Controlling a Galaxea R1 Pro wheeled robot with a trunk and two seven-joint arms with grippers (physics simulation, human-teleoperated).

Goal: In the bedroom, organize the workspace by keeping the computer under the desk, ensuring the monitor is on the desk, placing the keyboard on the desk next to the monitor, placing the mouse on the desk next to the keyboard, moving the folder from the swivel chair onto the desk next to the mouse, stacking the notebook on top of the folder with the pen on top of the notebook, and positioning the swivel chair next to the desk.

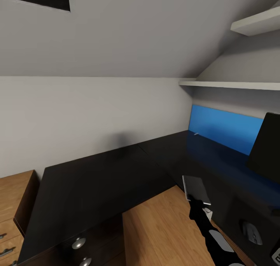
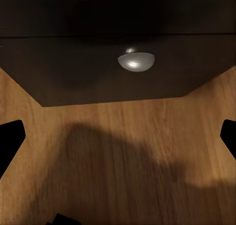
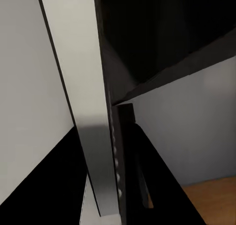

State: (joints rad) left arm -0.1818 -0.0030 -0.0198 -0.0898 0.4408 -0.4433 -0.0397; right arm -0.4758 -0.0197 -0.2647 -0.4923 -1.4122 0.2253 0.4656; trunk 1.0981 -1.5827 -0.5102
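My right gripper [image 1: 199, 204] is shut on the notebook [image 1: 195, 187], a small dark grey rectangle with a pale rim, held over the inner edge of the glossy black desk [image 1: 97, 180]. In the right wrist view the notebook [image 3: 88, 112] runs edge-on between the fingers. The monitor [image 1: 267, 149] stands on the desk at the far right, a dark mouse [image 1: 252, 233] lies near it, and a corner of the keyboard [image 1: 276, 255] shows at the picture's edge. My left gripper [image 2: 118, 139] is open, low over the floor before the drawer unit. The folder, pen, computer and swivel chair are out of view.
A round silver knob [image 2: 135, 61] sits on the black drawer front, and two such knobs [image 1: 78, 242] show under the desk's left wing. A light wooden cabinet [image 1: 11, 204] stands at the left. A blue panel [image 1: 223, 128] lines the wall behind the desk, with white shelves [image 1: 233, 85] above.
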